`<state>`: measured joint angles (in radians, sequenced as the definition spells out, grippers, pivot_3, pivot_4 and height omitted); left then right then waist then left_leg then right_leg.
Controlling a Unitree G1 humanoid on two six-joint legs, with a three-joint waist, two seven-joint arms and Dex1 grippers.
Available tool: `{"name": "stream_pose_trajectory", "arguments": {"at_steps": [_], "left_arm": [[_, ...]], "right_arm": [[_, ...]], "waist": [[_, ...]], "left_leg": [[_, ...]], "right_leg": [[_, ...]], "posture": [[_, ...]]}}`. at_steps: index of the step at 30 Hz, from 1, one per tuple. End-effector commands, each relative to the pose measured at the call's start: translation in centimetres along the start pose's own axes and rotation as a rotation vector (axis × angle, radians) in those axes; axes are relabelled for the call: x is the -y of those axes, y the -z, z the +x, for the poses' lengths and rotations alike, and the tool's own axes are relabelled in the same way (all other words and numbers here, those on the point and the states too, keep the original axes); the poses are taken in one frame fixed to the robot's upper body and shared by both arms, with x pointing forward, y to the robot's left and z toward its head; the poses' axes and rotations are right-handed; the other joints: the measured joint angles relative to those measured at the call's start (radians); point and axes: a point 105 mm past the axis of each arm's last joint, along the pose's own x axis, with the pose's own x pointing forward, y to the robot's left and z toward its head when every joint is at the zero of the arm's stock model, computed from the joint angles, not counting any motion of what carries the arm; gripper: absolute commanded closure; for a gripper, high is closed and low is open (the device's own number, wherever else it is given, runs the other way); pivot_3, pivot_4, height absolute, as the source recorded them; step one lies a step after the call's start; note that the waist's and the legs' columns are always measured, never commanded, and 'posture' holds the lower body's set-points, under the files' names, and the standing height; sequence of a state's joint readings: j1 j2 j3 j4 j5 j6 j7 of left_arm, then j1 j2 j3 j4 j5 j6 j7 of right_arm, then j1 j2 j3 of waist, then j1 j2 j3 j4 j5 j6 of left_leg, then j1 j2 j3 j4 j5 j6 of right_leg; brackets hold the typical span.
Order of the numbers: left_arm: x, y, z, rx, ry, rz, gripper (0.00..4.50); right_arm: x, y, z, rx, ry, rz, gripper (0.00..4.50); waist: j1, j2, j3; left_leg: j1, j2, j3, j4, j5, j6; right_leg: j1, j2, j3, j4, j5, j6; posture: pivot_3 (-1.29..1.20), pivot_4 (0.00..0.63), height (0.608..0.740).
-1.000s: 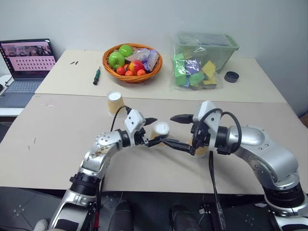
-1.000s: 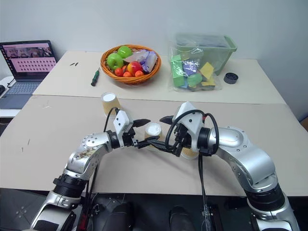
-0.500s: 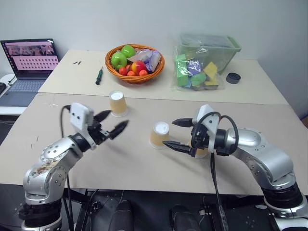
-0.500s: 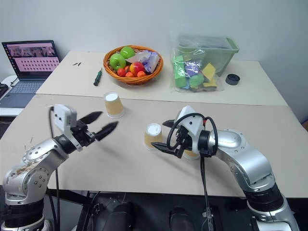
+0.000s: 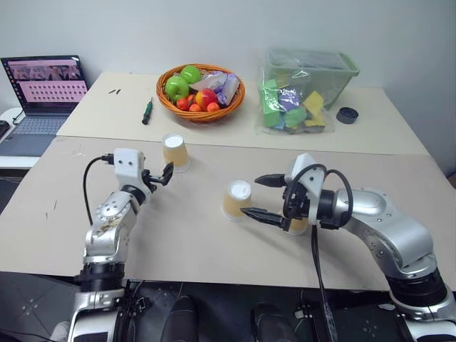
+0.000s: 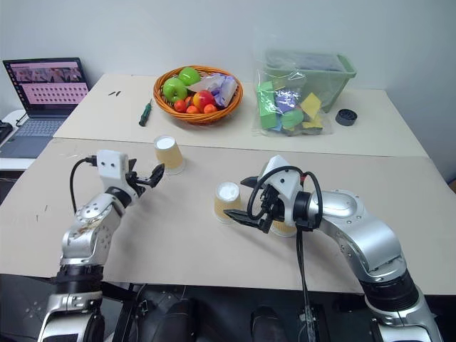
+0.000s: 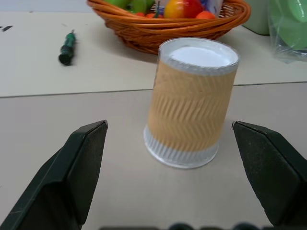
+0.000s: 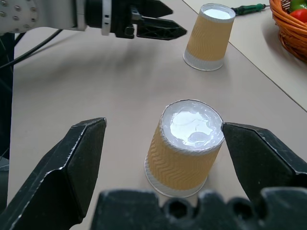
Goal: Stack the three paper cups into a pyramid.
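Fingers (image 5: 161, 174) spread above tan table (image 5: 185, 242)

Three tan paper cups: far cup (image 5: 174, 152), middle cup (image 5: 236, 200), and a third (image 5: 299, 225), largely hidden behind the right arm. One fruit basket (image 5: 200, 114), one screwdriver (image 5: 146, 112), one laptop (image 5: 44, 85), one green bin (image 5: 308, 71), one black ring (image 5: 347, 115).

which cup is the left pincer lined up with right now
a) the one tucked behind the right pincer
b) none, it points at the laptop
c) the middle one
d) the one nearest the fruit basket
d: the left pincer stands open just short of the far cup, which sits framed between its fingers in the left wrist view, near the fruit basket.
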<state>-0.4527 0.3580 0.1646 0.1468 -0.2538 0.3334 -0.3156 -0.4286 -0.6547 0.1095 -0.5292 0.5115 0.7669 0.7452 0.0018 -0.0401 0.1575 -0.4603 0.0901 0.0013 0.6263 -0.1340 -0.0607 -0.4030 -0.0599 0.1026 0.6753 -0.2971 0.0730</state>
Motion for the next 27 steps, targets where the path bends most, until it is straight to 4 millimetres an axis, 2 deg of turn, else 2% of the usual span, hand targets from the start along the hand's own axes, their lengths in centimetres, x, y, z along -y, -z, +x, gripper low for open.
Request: {"name": "stream_pose_trajectory", "arguments": {"at_steps": [1, 8, 17, 27], "left_arm": [[-0.1, -1.1, 1.2, 0.047, 0.024, 0.045, 0.07], [0.3, -1.5, 3.9, 0.048, 0.062, 0.043, 0.07], [3.1, -3.7, 6.9, 0.079, 0.158, 0.067, 0.07], [2.9, -3.4, 7.9, 0.062, 0.142, 0.069, 0.07]], "right_arm": [[0.1, -1.3, -0.5, 0.037, 0.019, -0.058, 0.0], [0.1, -1.4, -0.4, 0.044, 0.023, -0.06, 0.0], [0.1, -1.7, -0.4, 0.055, 0.02, -0.066, 0.0], [0.1, -1.8, -0.6, 0.055, 0.029, -0.067, 0.0]], "waist": [[0.0, 0.0, 0.0], [0.004, 0.0, 0.0], [0.009, 0.0, 0.0], [0.006, 0.0, 0.0]], "left_leg": [[0.0, 0.0, 0.0, 0.0, 0.0, 0.0], [0.0, 0.0, -0.001, 0.0, 0.0, 0.0], [-0.001, 0.0, -0.001, 0.0, 0.0, 0.0], [-0.001, 0.0, -0.001, -0.001, 0.0, 0.0]], "right_leg": [[0.0, 0.0, 0.0, 0.0, 0.0, 0.0], [0.0, 0.0, -0.001, 0.0, 0.0, 0.0], [0.0, 0.0, -0.002, -0.001, 0.0, 0.0], [0.0, 0.0, -0.002, -0.001, 0.0, 0.0]], "posture": [[0.0, 0.15, 0.692], [0.0, 0.15, 0.692], [0.0, 0.15, 0.692], [0.0, 0.15, 0.692]]}}
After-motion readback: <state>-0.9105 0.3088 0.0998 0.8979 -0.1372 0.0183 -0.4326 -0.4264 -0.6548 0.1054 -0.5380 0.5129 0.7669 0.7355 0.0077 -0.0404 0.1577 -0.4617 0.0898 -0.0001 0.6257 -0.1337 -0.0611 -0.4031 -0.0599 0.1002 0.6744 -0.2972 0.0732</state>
